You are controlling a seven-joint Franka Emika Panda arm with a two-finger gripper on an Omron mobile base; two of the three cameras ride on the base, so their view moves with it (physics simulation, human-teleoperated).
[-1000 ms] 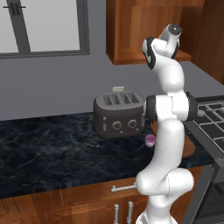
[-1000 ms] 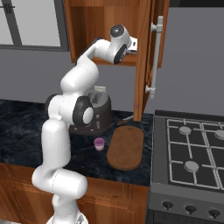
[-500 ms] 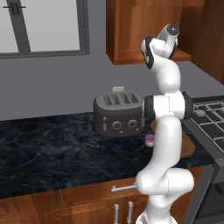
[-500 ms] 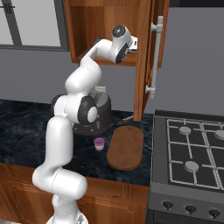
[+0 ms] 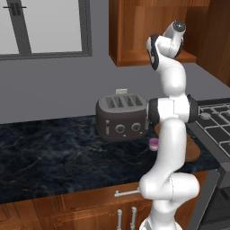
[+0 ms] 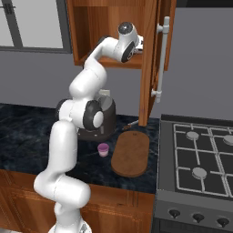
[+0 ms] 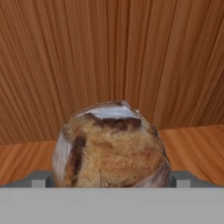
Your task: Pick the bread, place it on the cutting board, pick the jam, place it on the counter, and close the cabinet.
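Observation:
The bread (image 7: 111,144), a lumpy brown roll with pale patches, is held in my gripper, just off the wooden shelf of the open cabinet (image 6: 91,27). My gripper (image 7: 111,180) is closed on the bread, and its grey fingertips (image 7: 41,179) stand on either side of the roll. In the right base view the gripper (image 6: 139,45) reaches into the cabinet beside the swung-out door (image 6: 149,63). The purple-pink jam (image 6: 103,149) (image 5: 154,143) stands on the dark counter (image 6: 27,132) (image 5: 54,152), just left of the oval cutting board (image 6: 132,154) (image 5: 194,152), which has nothing on it.
A dark toaster (image 5: 120,117) stands on the counter behind my arm. A gas stove (image 6: 200,154) adjoins the counter on the right. The cabinet door's grey bar handle (image 6: 160,59) hangs right of my hand. A window (image 5: 45,27) is at the left.
My hand has risen slightly, lifting the bread. Jam, board and door have not moved.

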